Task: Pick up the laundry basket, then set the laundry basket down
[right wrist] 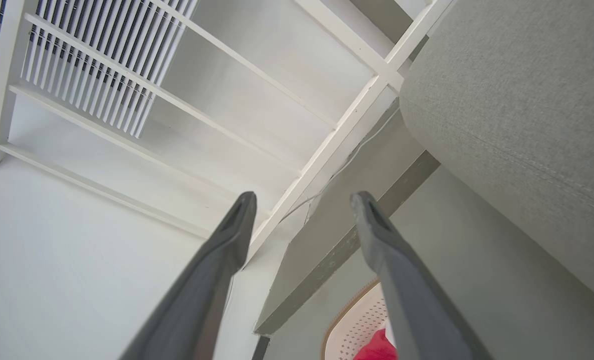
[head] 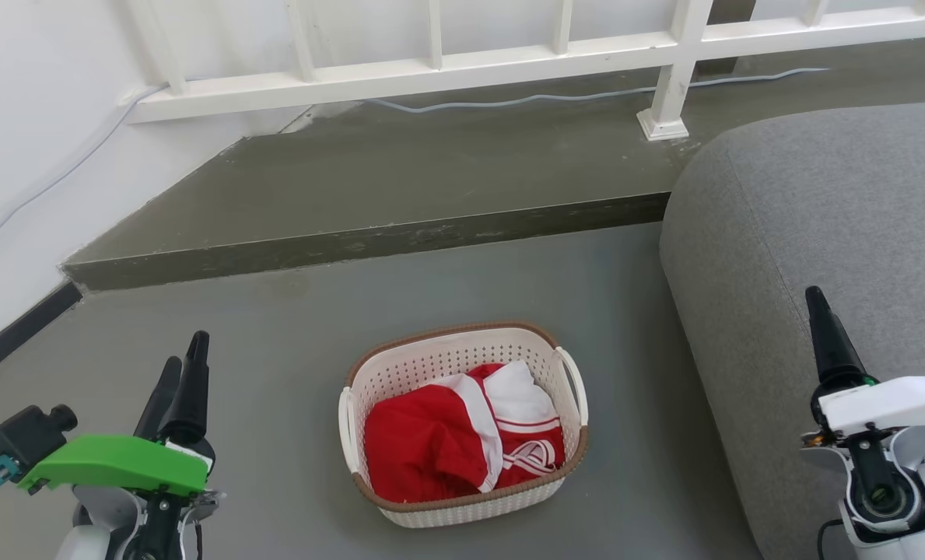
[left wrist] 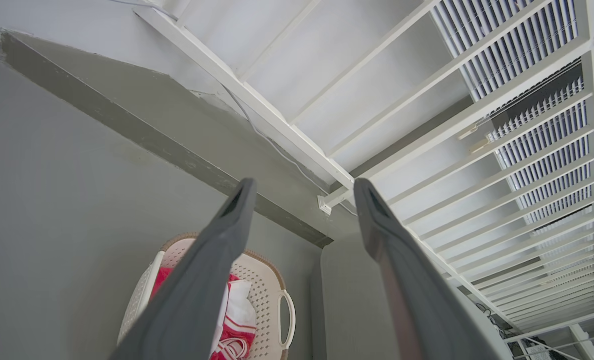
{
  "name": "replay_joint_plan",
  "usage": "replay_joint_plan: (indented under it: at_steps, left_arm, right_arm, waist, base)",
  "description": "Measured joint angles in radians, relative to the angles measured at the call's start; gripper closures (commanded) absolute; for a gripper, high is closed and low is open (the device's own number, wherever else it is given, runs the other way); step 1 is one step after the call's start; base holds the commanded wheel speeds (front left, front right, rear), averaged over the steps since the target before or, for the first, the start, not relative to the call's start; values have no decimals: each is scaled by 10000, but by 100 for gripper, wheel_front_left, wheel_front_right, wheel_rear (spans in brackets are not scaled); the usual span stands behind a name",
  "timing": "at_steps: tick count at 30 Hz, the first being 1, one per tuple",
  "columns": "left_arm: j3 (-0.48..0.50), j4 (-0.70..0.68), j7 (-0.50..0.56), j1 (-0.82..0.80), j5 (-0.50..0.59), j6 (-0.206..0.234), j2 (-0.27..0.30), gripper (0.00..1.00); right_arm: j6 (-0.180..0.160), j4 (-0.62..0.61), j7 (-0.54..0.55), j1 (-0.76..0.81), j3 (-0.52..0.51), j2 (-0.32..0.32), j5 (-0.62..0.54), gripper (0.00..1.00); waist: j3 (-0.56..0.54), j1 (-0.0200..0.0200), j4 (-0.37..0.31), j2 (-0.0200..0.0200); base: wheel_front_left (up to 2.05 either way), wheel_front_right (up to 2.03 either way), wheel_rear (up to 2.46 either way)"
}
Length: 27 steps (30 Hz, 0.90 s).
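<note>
Pre-grasp step: basket is sitting on floor beside sofa, L end effector & R end effector are hovering wide open, empty, needing to drop to its handles next.
</note>
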Motion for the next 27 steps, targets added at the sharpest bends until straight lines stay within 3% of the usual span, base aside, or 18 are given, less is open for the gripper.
replay_joint_plan:
  at_steps: [11, 27]
  left_arm:
    - [-568, -171, -322, -207, 1983, 435, 245, 0]
    - [-1106, -328, -802, -205, 4094, 1074, 251, 0]
  right_arm:
    - [-510, -245, -316, -112, 608, -155, -1942, 0]
    - [-880, -198, -761, -166, 1398, -303, -4297, 0]
  waist:
    - [85, 0, 26, 0]
    - [138, 0, 69, 0]
  base:
    - [0, 0, 0]
    - [0, 0, 0]
